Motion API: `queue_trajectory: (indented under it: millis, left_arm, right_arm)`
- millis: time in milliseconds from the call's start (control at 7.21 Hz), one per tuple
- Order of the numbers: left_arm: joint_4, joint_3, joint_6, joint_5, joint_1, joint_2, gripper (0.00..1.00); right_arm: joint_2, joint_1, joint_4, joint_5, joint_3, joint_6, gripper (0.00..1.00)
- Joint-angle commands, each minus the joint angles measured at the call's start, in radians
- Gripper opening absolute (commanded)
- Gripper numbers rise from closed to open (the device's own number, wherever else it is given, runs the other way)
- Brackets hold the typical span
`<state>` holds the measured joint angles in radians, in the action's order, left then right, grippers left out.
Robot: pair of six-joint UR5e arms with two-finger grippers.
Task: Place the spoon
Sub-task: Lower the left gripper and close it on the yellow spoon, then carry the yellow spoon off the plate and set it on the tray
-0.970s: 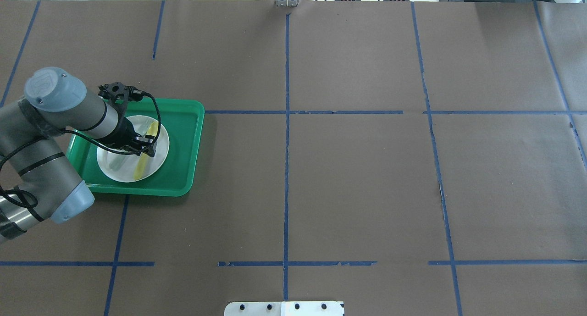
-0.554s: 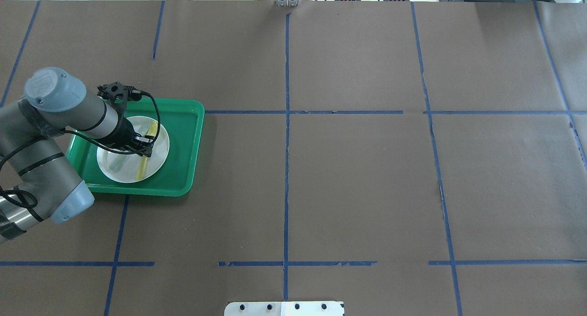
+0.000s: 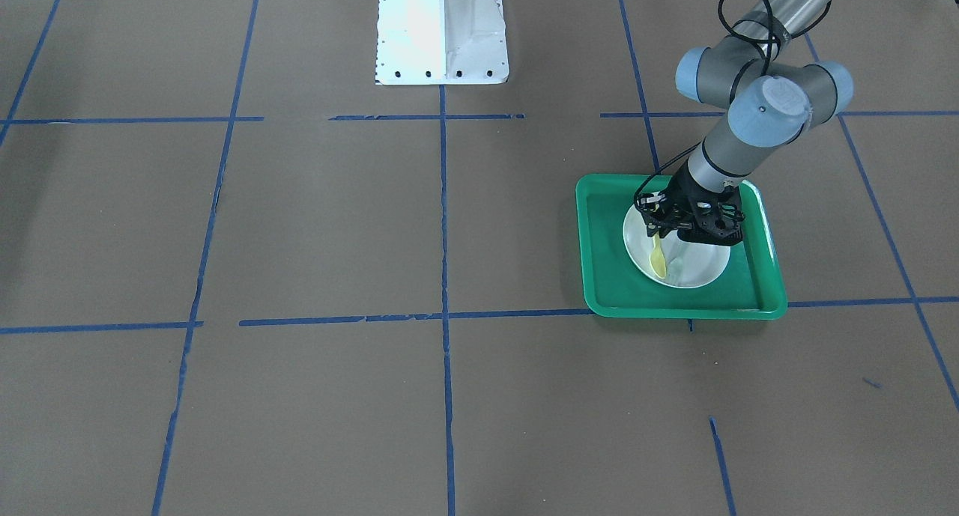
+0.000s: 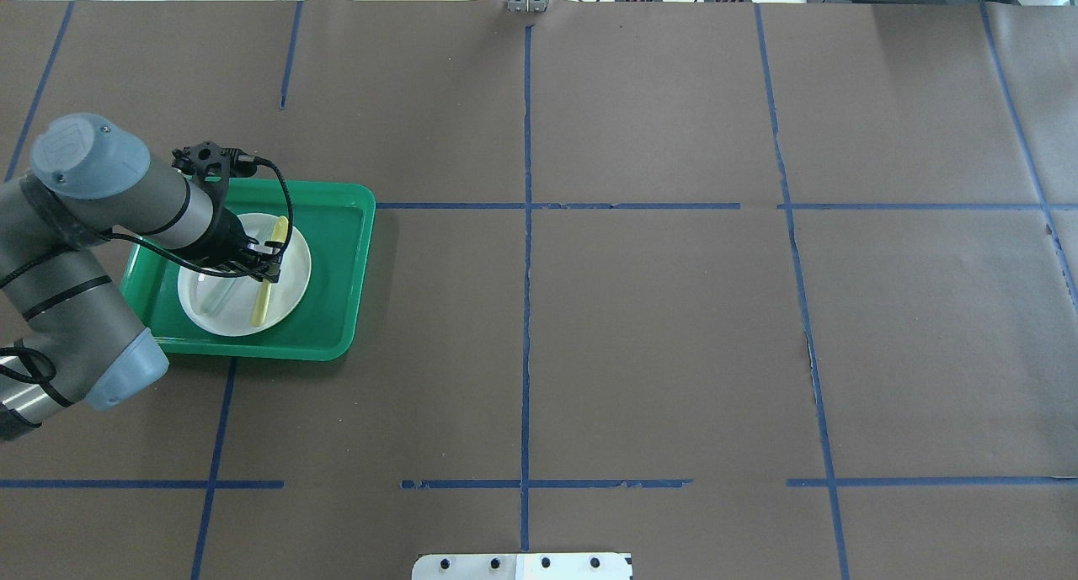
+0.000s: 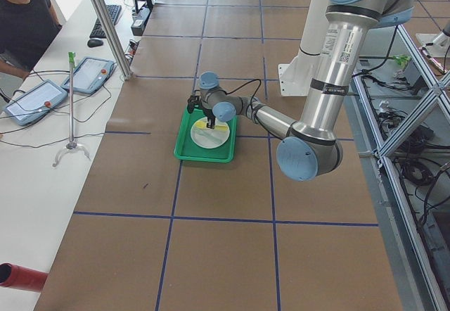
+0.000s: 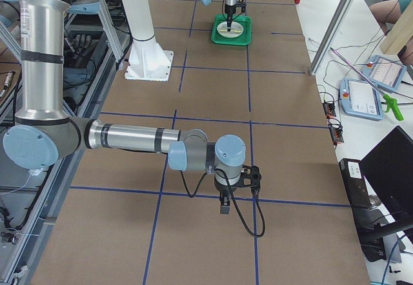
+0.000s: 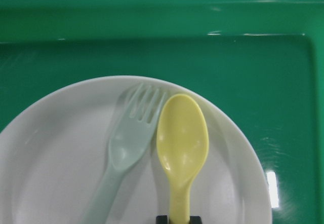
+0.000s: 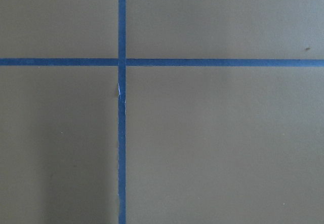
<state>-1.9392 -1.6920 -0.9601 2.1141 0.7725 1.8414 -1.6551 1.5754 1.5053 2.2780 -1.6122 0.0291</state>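
The yellow spoon lies along the white plate, bowl up, close beside a pale green fork. The plate sits in the green tray. My left gripper stands over the plate, its fingertips tight on either side of the spoon's handle. In the overhead view the left gripper covers the middle of the spoon. In the front view the spoon points out below the left gripper. My right gripper hangs over bare table far from the tray; I cannot tell whether it is open.
The tray sits at my left side of the brown paper table, marked with blue tape lines. The white arm base stands at the robot's edge. An operator sits beyond the table's left end.
My left arm and gripper have shifted slightly back and to the left over the plate, and the spoon's handle has moved a little with them.
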Motion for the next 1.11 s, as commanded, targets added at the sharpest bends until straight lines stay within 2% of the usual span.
queue_trajectory:
  millis: [0,139,554,970]
  left_arm:
    - [0.052,-0.040,-0.072,0.000,0.002,0.021,0.00]
    - [0.052,-0.022,-0.151,-0.002,-0.007,0.047,0.00]
    - [0.051,0.044,-0.161,-0.003,-0.042,0.119,0.00]
    - [0.043,0.081,-0.157,-0.012,-0.065,0.131,0.00]
  right_arm:
    - [0.000,0.000,0.001,0.000,0.000,0.000,1.00]
    - [0.001,0.000,0.001,0.000,0.000,0.000,1.00]
    - [0.000,0.000,0.000,0.000,0.000,0.000,1.00]
    - [0.000,0.000,0.000,0.000,0.000,0.000,1.00]
